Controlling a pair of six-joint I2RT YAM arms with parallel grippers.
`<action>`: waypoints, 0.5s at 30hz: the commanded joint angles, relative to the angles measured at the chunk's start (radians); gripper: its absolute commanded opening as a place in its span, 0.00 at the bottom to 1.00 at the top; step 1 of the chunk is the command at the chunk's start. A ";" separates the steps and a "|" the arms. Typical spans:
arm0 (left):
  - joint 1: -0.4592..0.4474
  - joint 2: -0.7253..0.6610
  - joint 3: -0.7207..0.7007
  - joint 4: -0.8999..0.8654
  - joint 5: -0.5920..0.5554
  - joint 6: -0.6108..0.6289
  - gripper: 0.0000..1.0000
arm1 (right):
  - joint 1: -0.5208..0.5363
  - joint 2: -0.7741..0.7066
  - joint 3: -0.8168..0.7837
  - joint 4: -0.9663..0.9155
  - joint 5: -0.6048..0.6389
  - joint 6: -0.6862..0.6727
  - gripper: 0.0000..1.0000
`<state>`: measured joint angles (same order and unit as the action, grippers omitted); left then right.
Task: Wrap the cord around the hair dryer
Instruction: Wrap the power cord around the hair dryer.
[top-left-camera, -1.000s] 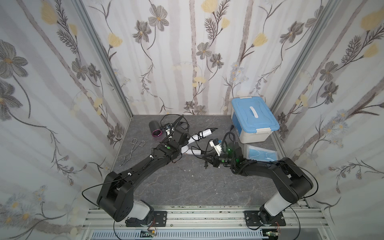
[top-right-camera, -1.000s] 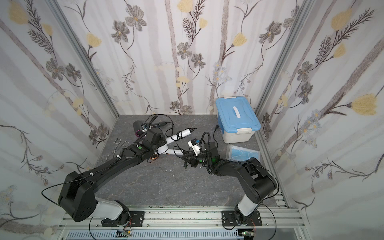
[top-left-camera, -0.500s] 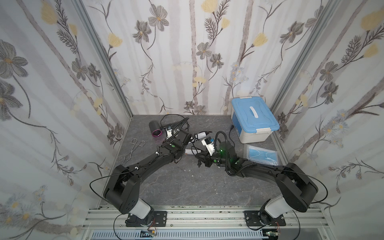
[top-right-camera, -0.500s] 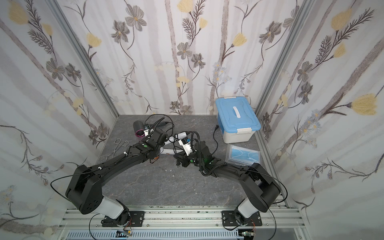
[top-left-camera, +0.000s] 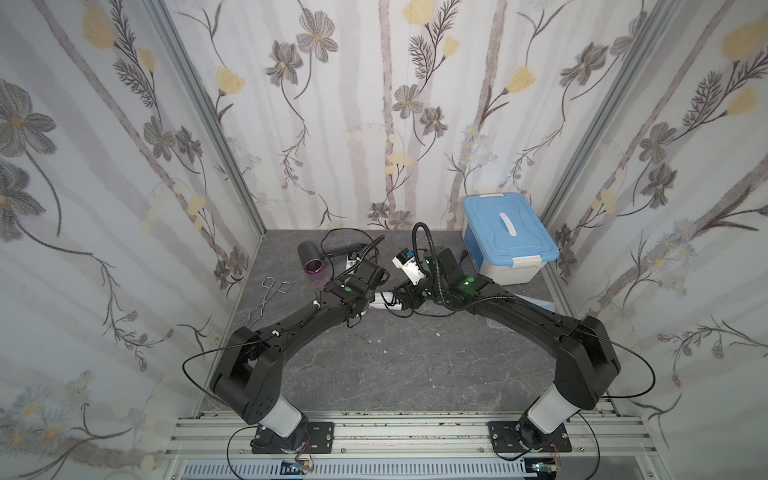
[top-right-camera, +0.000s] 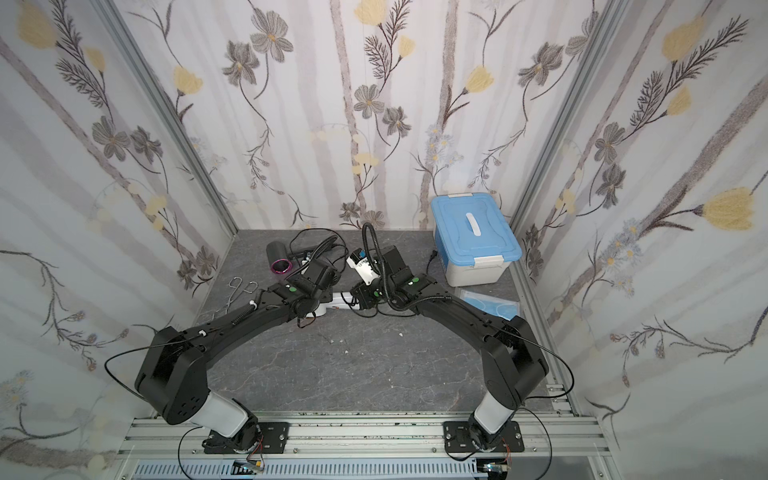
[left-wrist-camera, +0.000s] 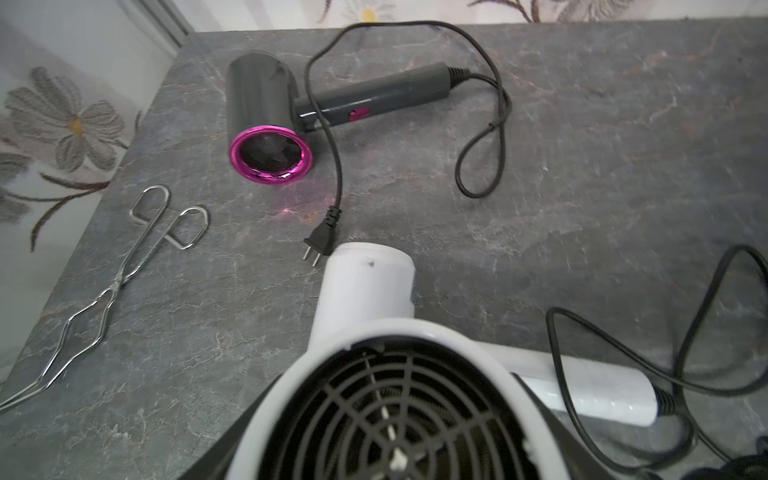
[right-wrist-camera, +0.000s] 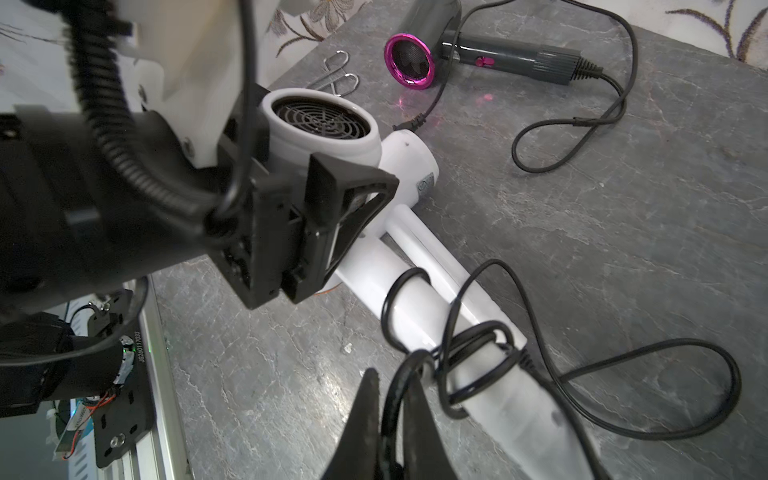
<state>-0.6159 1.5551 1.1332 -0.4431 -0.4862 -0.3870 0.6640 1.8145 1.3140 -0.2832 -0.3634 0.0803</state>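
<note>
grey table (right-wrist-camera: 582, 270): left gripper (right-wrist-camera: 282, 153) clamps the white hair dryer (right-wrist-camera: 409, 153), right gripper (right-wrist-camera: 392, 399) pinches the cord (right-wrist-camera: 706, 374); pulling back could drag the loose loops (right-wrist-camera: 469, 345) ahead off the handle (right-wrist-camera: 415, 299).

Light is bright, soft and even in both top views; the papered walls (top-left-camera: 374, 124) look pale, a little washed out; the grey desk (top-left-camera: 415, 365) carries only weak, diffuse shadows under the arms; the walls lean outward toward the picture edges, as a wide lens gives. In the left wrist view the white hair dryer (left-wrist-camera: 395, 415), close to the lens, is soft; the dark hair dryer (left-wrist-camera: 266, 153) farther off is sharper, and its pink rim throws a pink glint on the desk. In the right wrist view the right claw (right-wrist-camera: 392, 378) and the cord (right-wrist-camera: 390, 411) that it pinches are dark and blurred.
</note>
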 joint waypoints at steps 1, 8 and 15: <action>-0.010 0.007 0.028 -0.075 0.166 0.137 0.00 | -0.026 0.008 0.041 -0.058 -0.004 -0.082 0.00; -0.027 0.013 0.021 -0.100 0.394 0.182 0.00 | -0.041 0.040 0.122 -0.110 -0.104 -0.153 0.00; -0.023 0.009 0.021 -0.062 0.689 0.214 0.00 | -0.110 0.055 0.122 -0.122 -0.243 -0.248 0.00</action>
<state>-0.6376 1.5658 1.1435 -0.4950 -0.0227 -0.2459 0.5797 1.8629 1.4281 -0.4862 -0.5449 -0.0921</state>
